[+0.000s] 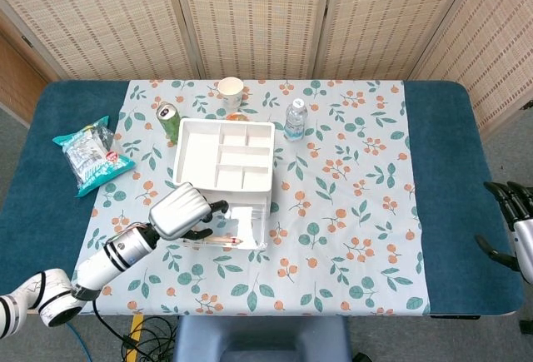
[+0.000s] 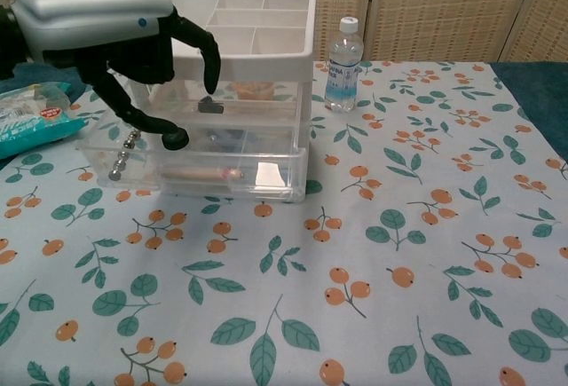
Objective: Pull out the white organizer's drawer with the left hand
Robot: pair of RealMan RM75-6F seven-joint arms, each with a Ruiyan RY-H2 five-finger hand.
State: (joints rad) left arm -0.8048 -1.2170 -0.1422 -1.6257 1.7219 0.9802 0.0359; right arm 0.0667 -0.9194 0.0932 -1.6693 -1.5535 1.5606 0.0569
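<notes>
The white organizer (image 2: 266, 151) stands mid-table with a compartment tray on top and clear drawers below; its tray (image 1: 223, 161) shows from above in the head view. My left hand (image 2: 115, 35) hovers at its front left corner, fingers curled downward and apart. One fingertip (image 2: 211, 82) hangs just above the top drawer's dark knob (image 2: 209, 106). The thumb tip (image 2: 169, 130) is at the round black object in the open drawer. Nothing is plainly gripped. In the head view the left hand (image 1: 185, 210) covers the drawers' front left. My right hand (image 1: 510, 212) rests open beyond the table's right edge.
A water bottle (image 2: 343, 65) stands right of the organizer, and a snack bag (image 2: 31, 113) lies to its left. A green can (image 1: 169, 118) and a paper cup (image 1: 231, 91) stand behind it. Silver beads (image 2: 124, 151) sit at the organizer's left side.
</notes>
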